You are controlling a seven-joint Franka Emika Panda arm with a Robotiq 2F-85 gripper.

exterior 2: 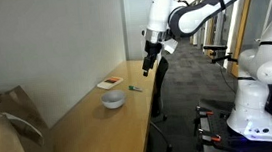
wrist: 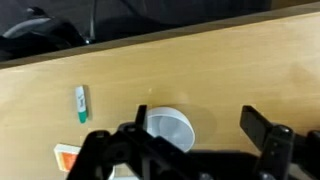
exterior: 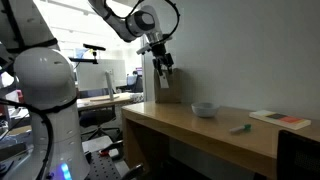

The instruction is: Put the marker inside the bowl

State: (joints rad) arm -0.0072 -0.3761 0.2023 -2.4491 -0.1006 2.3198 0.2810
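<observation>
The green marker (exterior: 238,128) lies flat on the wooden table (exterior: 180,125), between the bowl and a flat book. It also shows in an exterior view (exterior 2: 134,87) and in the wrist view (wrist: 81,103). The pale grey-white bowl (exterior: 204,109) stands empty on the table; it also shows in an exterior view (exterior 2: 113,100) and in the wrist view (wrist: 168,130). My gripper (exterior: 166,68) hangs high above the table, open and empty; it also shows in an exterior view (exterior 2: 148,69). In the wrist view the gripper's (wrist: 195,125) fingers frame the bowl and bare wood.
A flat reddish-white book (exterior: 279,119) lies past the marker; it also shows in an exterior view (exterior 2: 111,83). A brown paper bag (exterior 2: 8,123) stands at the other end of the table, against the wall (exterior 2: 53,44). The table's edge (wrist: 150,40) drops to the floor.
</observation>
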